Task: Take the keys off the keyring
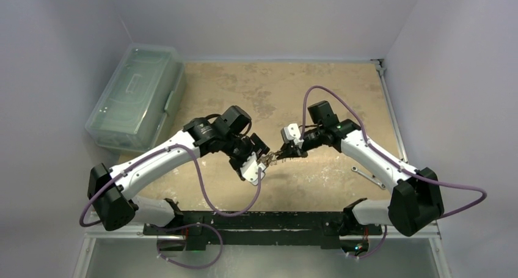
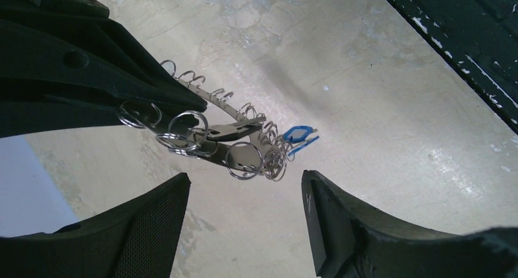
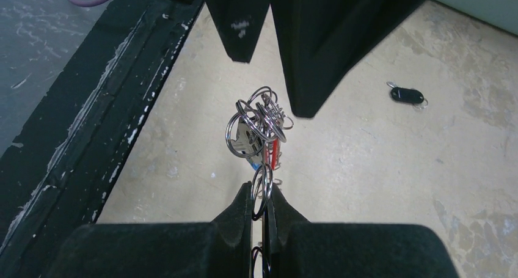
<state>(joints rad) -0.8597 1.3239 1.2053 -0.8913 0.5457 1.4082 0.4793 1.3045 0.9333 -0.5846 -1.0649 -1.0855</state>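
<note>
Seen from overhead, two white-and-black robot arms reach inward over a mottled tan tabletop, and their tips meet just in front of its centre. The keyring hangs in the air there, clear of the surface, between the two tips.

The right end effector has its fingers pressed together, pinching the thin metal of the keyring. From that grip the ring runs away from its wrist camera towards 12 o'clock. There it bunches into a tangle of small split rings and silvery keys, with a red-headed key low in the bunch.

The left end effector is spread wide and grips nothing. In its own camera the two dark fingers stand apart at 7 and 5 o'clock. The keyring stretches beyond the gap between them, lined with the little rings, and a blue-headed key dangles at its far end. From the right wrist camera, those spread fingers come down from 12 o'clock, with the key bunch just under them.

A clear plastic box sits at 10 o'clock on the tabletop. A slim silvery spanner lies at 4 o'clock. A small black oval piece lies flat on the surface, well apart from the bunch (key or fob, too small to tell).
</note>
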